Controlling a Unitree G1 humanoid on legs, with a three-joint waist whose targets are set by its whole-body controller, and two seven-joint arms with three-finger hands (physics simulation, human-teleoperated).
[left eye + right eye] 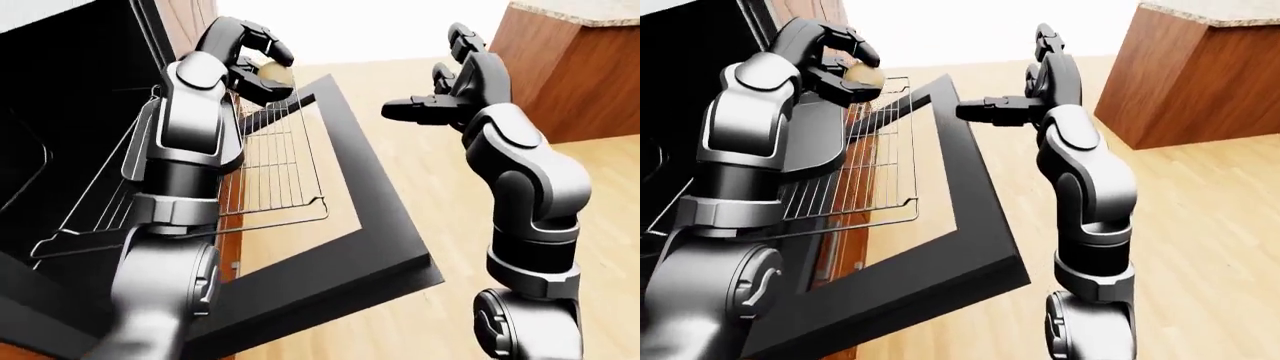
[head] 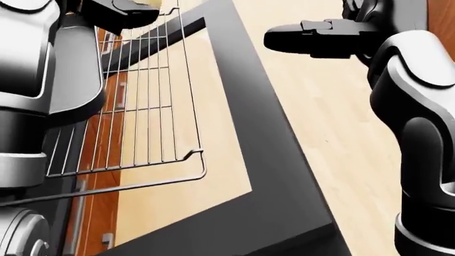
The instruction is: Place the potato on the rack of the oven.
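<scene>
The tan potato (image 1: 274, 73) is in my left hand (image 1: 258, 69), whose dark fingers close round it above the upper end of the pulled-out wire oven rack (image 1: 282, 166). The rack sticks out of the black oven cavity (image 1: 70, 127) over the lowered oven door (image 1: 375, 217). In the head view the same rack (image 2: 149, 101) runs down the left half, with the potato (image 2: 148, 3) cut off at the top edge. My right hand (image 1: 425, 101) hangs open to the right of the door, away from everything, fingers spread.
The open black door (image 1: 970, 217) juts out low over the wooden floor (image 1: 440, 195). A brown cabinet with a stone top (image 1: 1200, 75) stands at the right. Wooden cabinet fronts (image 2: 106, 176) show under the rack.
</scene>
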